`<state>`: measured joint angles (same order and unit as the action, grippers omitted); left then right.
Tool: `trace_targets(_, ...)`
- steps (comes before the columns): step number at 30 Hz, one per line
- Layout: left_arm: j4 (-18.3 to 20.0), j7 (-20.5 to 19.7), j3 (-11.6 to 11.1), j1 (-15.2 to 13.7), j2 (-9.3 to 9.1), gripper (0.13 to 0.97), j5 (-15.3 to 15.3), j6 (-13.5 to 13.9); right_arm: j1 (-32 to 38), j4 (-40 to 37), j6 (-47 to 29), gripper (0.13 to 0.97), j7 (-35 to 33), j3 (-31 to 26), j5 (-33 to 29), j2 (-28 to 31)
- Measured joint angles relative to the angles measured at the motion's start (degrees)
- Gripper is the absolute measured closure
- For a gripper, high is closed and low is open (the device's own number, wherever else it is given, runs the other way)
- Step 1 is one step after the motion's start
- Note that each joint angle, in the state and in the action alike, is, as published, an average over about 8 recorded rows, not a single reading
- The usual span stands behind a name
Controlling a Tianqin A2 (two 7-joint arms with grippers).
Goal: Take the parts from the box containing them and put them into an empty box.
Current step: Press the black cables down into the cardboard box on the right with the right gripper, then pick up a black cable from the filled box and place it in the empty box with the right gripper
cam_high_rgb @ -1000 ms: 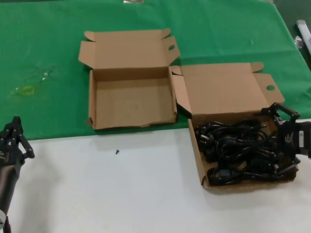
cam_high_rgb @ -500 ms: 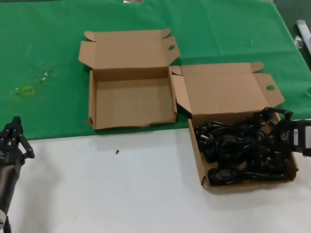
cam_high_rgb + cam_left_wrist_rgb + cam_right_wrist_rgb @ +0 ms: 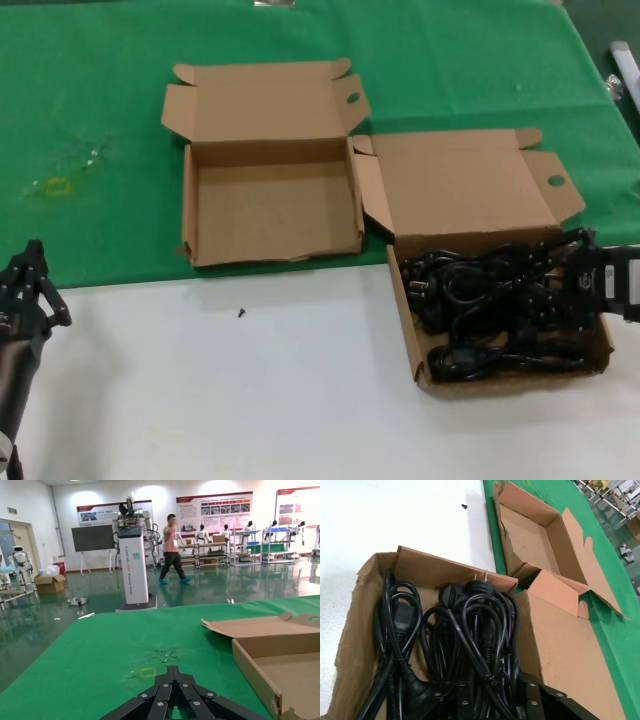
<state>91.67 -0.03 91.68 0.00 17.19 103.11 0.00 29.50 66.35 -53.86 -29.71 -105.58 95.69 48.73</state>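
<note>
The box with the parts (image 3: 405, 322) stands at the right, lid open, full of tangled black power cables (image 3: 480, 300). My right gripper (image 3: 560, 285) is down inside it at the far right end, its jaws closing around a bundle of cables. In the right wrist view the gripper (image 3: 495, 700) has cables (image 3: 460, 630) running between its fingers inside the box (image 3: 445, 567). The empty box (image 3: 270, 256), with a ragged front wall, stands open to the left of it and also shows in the right wrist view (image 3: 525, 535). My left gripper (image 3: 33, 262) is parked shut at the near left, also seen in its wrist view (image 3: 174, 672).
The boxes sit where the green cloth (image 3: 100, 100) meets the white table (image 3: 250, 400). A small black screw (image 3: 241, 313) lies on the white surface in front of the empty box. A yellowish mark (image 3: 55, 186) is on the cloth at the left.
My right gripper has sunk into the cable pile and its jaws have narrowed from wide open onto the cables, which shifted slightly. The left arm has not moved.
</note>
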Motion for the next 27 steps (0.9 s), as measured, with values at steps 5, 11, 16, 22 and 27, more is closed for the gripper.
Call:
trace_targets(5, 0.0, 0.01, 0.0, 0.0, 0.0, 0.954, 0.0, 0.0, -0.71, 1.75, -0.5, 0.746, 1.53, 0.21, 0.24, 1.04)
trace_targets(11, 0.0, 0.01, 0.0, 0.0, 0.0, 0.954, 0.0, 0.0, -1.27, 4.72, -1.24, 0.855, 4.24, 0.73, 0.85, 2.53)
trace_targets(16, 0.0, 0.01, 0.0, 0.0, 0.0, 0.954, 0.0, 0.0, -0.49, 6.38, -1.31, 0.865, 6.41, 1.29, 1.26, 3.06)
trace_targets(22, 0.0, 0.01, 0.0, 0.0, 0.0, 0.954, 0.01, 0.0, 2.53, 6.78, -0.49, 0.875, 8.4, 1.54, 0.99, 2.21)
trace_targets(27, 0.0, 0.01, 0.0, 0.0, 0.0, 0.954, 0.01, 0.0, 5.68, 6.56, 0.6, 0.875, 9.51, 1.02, 0.16, 0.33)
